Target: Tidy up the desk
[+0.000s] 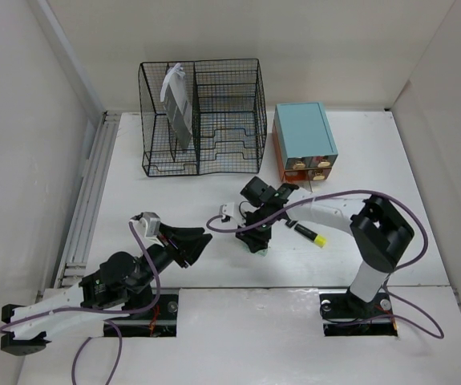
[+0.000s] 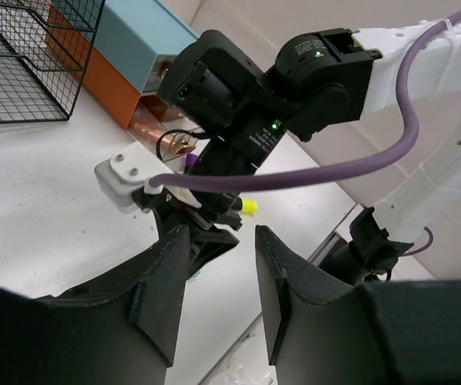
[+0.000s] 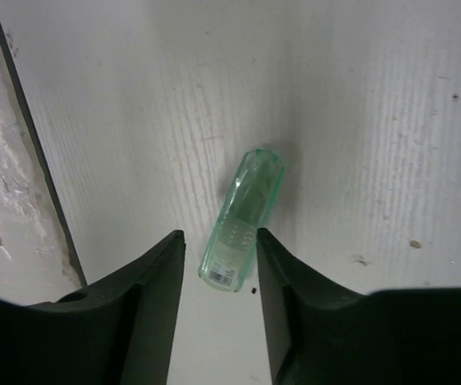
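The white desk (image 1: pixel 214 172) carries everything. A small clear-green plastic case (image 3: pixel 242 218) lies flat on it, its near end between my right gripper's (image 3: pixel 220 249) open fingers without touching them. In the top view my right gripper (image 1: pixel 256 237) points down at mid-desk over the green case (image 1: pixel 259 249). My left gripper (image 1: pixel 200 241) is open and empty, hovering just left of the right one. In the left wrist view its fingers (image 2: pixel 166 273) frame the right wrist.
A black wire-mesh rack (image 1: pixel 202 120) holding a grey-white folder (image 1: pixel 175 100) stands at the back. A teal-topped drawer box (image 1: pixel 304 140) is to its right. A black marker with a yellow cap (image 1: pixel 310 235) lies under the right arm. The desk's front edge seam (image 3: pixel 34 144) runs close by.
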You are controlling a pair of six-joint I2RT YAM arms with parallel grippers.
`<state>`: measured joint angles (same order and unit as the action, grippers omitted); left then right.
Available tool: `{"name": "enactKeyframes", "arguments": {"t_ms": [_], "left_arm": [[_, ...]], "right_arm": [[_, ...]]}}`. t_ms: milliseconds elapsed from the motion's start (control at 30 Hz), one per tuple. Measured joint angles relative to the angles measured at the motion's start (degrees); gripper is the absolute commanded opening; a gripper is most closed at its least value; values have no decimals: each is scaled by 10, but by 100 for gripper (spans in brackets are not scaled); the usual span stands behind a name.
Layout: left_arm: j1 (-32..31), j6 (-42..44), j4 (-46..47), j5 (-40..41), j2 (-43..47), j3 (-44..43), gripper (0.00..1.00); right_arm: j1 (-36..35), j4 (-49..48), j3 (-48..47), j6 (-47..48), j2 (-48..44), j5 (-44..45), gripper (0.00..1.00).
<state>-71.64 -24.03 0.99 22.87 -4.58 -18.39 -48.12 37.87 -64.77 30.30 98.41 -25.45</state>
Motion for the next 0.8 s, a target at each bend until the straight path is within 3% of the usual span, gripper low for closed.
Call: {"name": "enactKeyframes", "arguments": {"t_ms": [267,800], "left_arm": [[0,0,-4,0,5,0,36],[0,0,-5,0,6,0,36]], "right_arm": [[-38,-30,0,-77,15,11,48],[-57,-100,12,-182,37,165,44]]}}
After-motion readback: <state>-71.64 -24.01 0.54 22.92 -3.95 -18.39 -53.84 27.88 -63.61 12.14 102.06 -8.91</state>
